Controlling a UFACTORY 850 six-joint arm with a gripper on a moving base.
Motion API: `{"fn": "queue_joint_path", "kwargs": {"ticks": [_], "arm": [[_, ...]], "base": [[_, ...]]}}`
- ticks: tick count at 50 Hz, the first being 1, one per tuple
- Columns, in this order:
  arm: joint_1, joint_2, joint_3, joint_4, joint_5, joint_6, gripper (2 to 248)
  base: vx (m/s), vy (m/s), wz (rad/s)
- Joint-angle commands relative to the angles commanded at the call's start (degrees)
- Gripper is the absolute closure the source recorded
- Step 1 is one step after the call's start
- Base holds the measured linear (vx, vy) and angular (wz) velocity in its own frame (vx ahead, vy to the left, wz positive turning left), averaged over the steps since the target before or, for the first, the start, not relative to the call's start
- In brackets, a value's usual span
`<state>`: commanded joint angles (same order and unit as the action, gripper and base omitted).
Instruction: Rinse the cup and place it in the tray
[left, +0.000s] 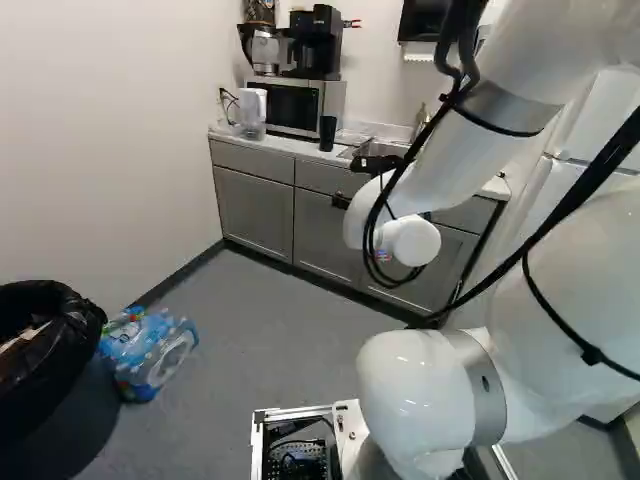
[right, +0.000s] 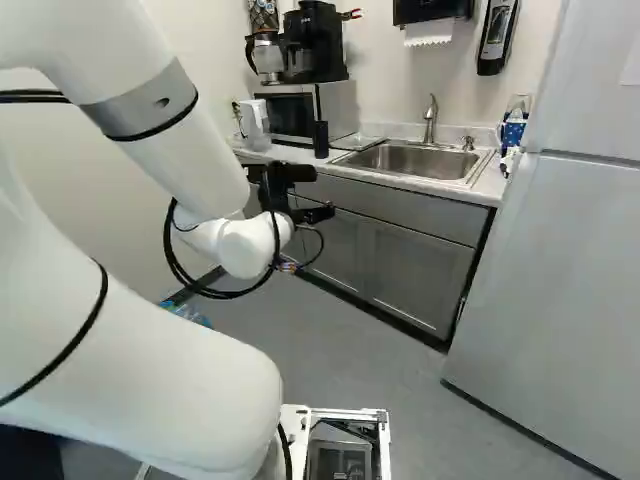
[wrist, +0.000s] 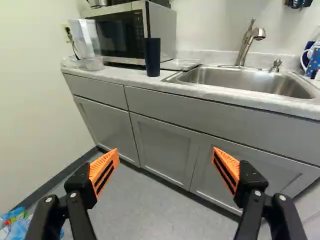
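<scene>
Okay, claw (wrist: 165, 152) wide open, holding nothing; dark cup (wrist: 152, 57) upright on bench (wrist: 120, 75) ahead of it. Advance level at cup height, straddle sides evenly, squeeze gently before lifting.

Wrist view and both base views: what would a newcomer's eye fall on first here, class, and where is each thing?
Most likely the big white arm, sweeping across both base views. Next come the bright orange pads of the open gripper, wide apart in the wrist view. Then the dark cup, upright on the pale counter ahead of them, in front of the microwave and beside the sink.
</scene>
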<state>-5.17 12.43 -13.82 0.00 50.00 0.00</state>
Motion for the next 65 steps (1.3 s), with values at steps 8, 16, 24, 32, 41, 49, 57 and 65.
{"fn": "queue_joint_path", "kwargs": {"ticks": [8,16,24,32,41,49,57,65], "arm": [[-1.0,-0.2,-1.3,0.0,0.0,0.0,3],[-2.0,-0.4,-2.6,0.0,0.0,0.0,3],[-3.0,-0.6,-3.9,0.0,0.0,0.0,3],[-4.0,-0.9,-5.2,0.0,-0.3,0.0,3],[-5.0,-1.2,-6.7,0.0,-1.1,0.0,3],[-5.9,-1.3,-7.9,0.0,-2.0,0.0,3],[-6.9,-1.4,-9.1,0.0,-3.1,0.0,3],[-7.8,-1.6,-10.3,0.0,-4.4,0.0,3]], "base": [[0.0,0.0,0.0],[0.0,0.0,0.0],[0.0,0.0,0.0],[0.0,0.0,0.0],[0.0,0.0,0.0],[0.0,0.0,0.0],[0.0,0.0,0.0],[0.0,0.0,0.0]]}}
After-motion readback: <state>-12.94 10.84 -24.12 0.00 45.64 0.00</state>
